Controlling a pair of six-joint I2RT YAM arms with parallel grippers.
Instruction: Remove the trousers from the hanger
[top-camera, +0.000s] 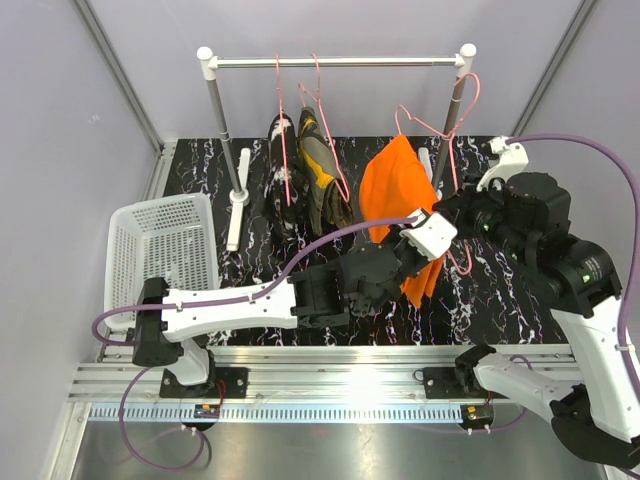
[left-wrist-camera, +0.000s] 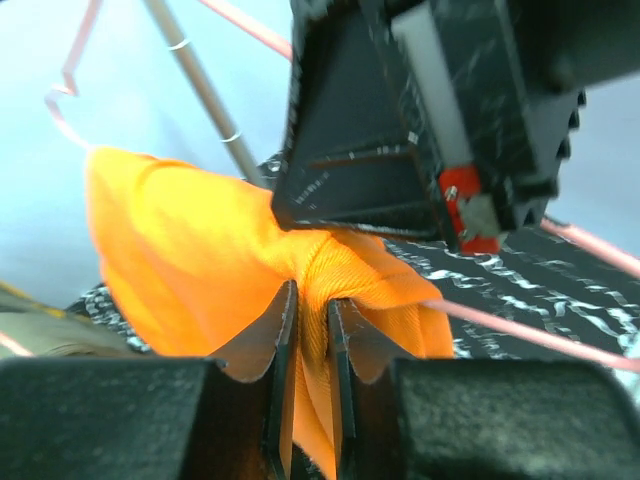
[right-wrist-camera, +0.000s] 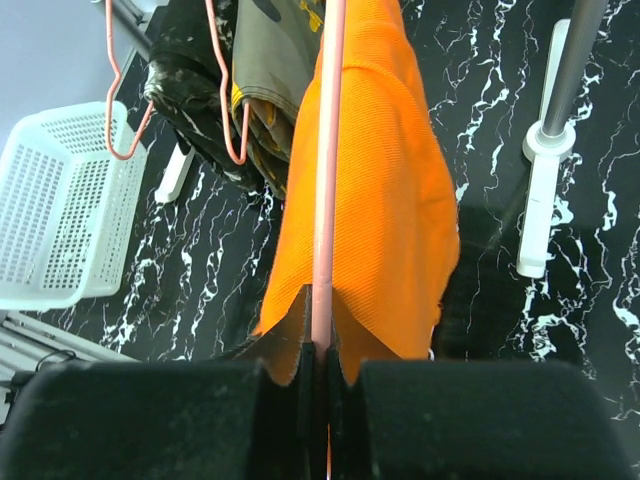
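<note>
The bright orange trousers (top-camera: 392, 185) hang on a pink hanger (top-camera: 452, 128) near the rack's right post. My left gripper (top-camera: 437, 233) is shut on a fold of the orange cloth (left-wrist-camera: 180, 240), which is pinched between its jaws (left-wrist-camera: 312, 298). My right gripper (top-camera: 466, 212) is shut on the hanger's pink wire (right-wrist-camera: 326, 150), with the orange trousers (right-wrist-camera: 385, 200) draped just beyond it. The dark olive trousers (top-camera: 320, 170) and the black speckled trousers (top-camera: 281, 160) hang on other pink hangers from the rail.
The rack rail (top-camera: 340, 62) spans the back on two posts with white feet (right-wrist-camera: 537, 200). A white mesh basket (top-camera: 160, 250) stands at the left on the black marbled mat. The two wrists are crowded close together by the right post.
</note>
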